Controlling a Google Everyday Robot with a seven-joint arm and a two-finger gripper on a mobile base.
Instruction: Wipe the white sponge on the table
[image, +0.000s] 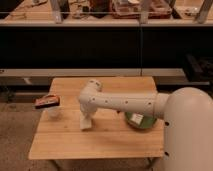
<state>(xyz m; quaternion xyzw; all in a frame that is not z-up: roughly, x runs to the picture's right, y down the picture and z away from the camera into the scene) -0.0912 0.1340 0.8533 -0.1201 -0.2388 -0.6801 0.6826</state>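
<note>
On the wooden table (100, 145) in front of the rig, I saw the white arm (125, 104) reaching in from the right, running level across the board before bending down at the wrist. The gripper (86, 118) pointed straight down, left of the table's middle, with its lower end a little above the tabletop. I could not tell whether the claw was open, closed or gripping anything; from my view it read as one pale mass. The white sponge (85, 126), as far as I could make out, was the pale block at the very bottom of that mass, lying against the wood directly under the gripper. I could not find the line where one ended and the other began.

Near the table's left edge sat an orange-brown snack packet (47, 101), with a pale, see-through object (54, 113) just beside it and nearer to me. To the right, a round green dish (139, 120) rested on the table, partly covered by the arm. The robot's rounded white body (191, 132) filled the lower right corner.
</note>
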